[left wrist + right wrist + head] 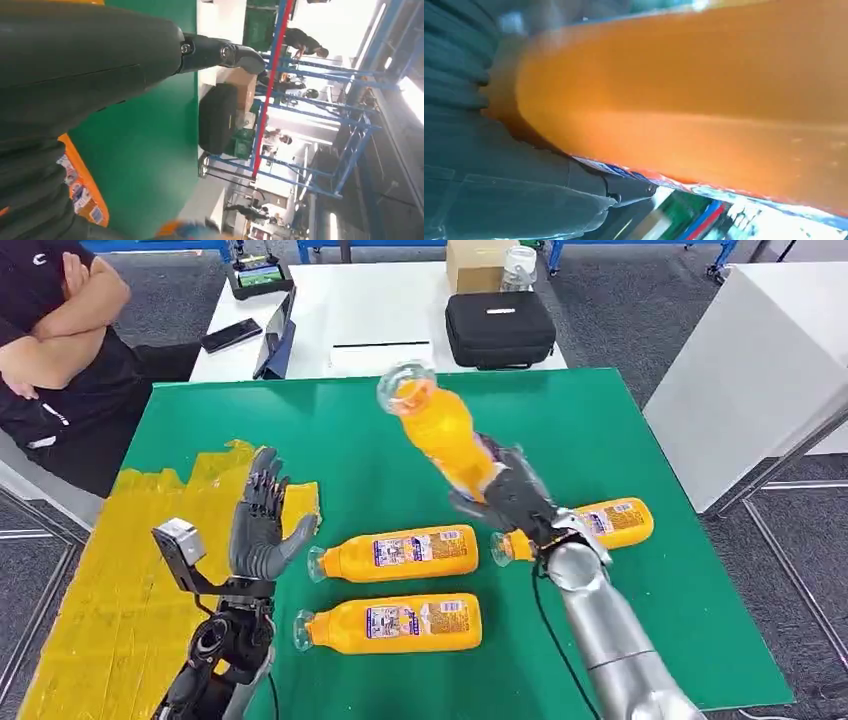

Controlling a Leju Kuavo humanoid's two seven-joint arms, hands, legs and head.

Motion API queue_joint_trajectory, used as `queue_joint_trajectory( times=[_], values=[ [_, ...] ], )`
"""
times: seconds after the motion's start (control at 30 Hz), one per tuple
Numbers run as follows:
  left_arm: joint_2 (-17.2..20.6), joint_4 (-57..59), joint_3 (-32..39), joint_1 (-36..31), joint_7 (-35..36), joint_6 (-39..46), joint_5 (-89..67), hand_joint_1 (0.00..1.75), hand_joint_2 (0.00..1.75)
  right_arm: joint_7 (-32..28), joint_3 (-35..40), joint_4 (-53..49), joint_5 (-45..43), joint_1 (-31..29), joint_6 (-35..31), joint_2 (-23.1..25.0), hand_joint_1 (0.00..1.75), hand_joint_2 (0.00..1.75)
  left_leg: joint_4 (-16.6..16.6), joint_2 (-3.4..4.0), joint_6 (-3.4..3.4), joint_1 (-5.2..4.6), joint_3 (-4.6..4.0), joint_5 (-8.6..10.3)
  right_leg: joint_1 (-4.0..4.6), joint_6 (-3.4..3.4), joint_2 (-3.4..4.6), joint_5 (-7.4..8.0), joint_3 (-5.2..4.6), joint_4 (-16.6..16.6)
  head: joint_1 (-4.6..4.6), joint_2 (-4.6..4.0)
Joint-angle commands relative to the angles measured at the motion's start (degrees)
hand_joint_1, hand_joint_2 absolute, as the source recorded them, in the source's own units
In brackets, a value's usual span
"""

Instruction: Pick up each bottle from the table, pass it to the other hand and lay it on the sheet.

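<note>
We see the right hand [512, 498] wrapped around the lower body of an orange bottle [440, 430], which is lifted off the green desk [600, 440] and tilts up and away from the hand, its clear cap end highest. In the right wrist view the smooth orange plastic lies tight against the grey ribbed palm. The left hand [262, 525] stands upright with fingers spread, holding nothing, over the edge of the crinkled yellow sheet [130, 570]. Between the two hands we see two labelled bottles lying flat: the nearer-lying bottle [390, 624] and the upper lying bottle [395, 553]. A third lying bottle [610, 523] rests just behind the right wrist, partly hidden by it.
</note>
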Motion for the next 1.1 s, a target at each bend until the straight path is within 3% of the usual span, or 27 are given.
queue_joint_trajectory(
  times=[0.03,0.17,0.33,0.67,1.1],
  values=[
    [0.5,2.0,-0.8,-2.1,0.2,-1.5,2.7,0.00,1.75,1.1,9.3,10.8,1.3,-7.0,0.2,4.8,1.73,1.75,0.0,0.04,-0.02,-0.04,0.00,-0.02,-0.04,-0.03,0.03,-0.02,-0.01,0.0,0.02,0.00],
    [0.2,3.1,-1.0,-3.8,1.0,-2.8,4.1,0.00,1.75,2.7,13.7,14.8,2.2,-9.6,-0.3,8.2,1.75,1.75,0.0,0.38,-0.07,-0.04,-0.16,-0.05,-0.10,-0.06,0.33,0.02,-0.24,0.2,0.04,0.00],
    [1.0,3.6,-1.0,-2.9,0.7,-3.5,5.5,0.00,1.75,3.2,16.7,17.6,2.8,-9.2,-0.1,7.7,1.71,1.75,0.0,0.00,-0.09,-0.02,-0.23,0.06,-0.07,-0.05,-0.04,0.00,-0.26,0.0,0.02,0.00],
    [0.3,2.5,-2.1,-2.4,0.7,-4.2,5.9,0.00,1.75,5.6,21.7,25.4,6.6,-12.5,-1.5,9.3,1.73,1.75,0.0,0.07,-0.10,-0.06,-0.26,0.05,-0.13,-0.04,0.00,-0.01,-0.28,0.1,0.04,0.00],
    [0.0,2.3,-2.8,-3.1,0.8,-4.4,5.7,0.00,1.75,8.2,25.1,27.3,10.7,-13.3,-2.9,11.1,1.68,1.75,0.0,0.00,-0.09,-0.04,-0.34,0.06,-0.10,-0.03,-0.05,-0.01,-0.36,0.1,0.02,0.00]
  ],
)
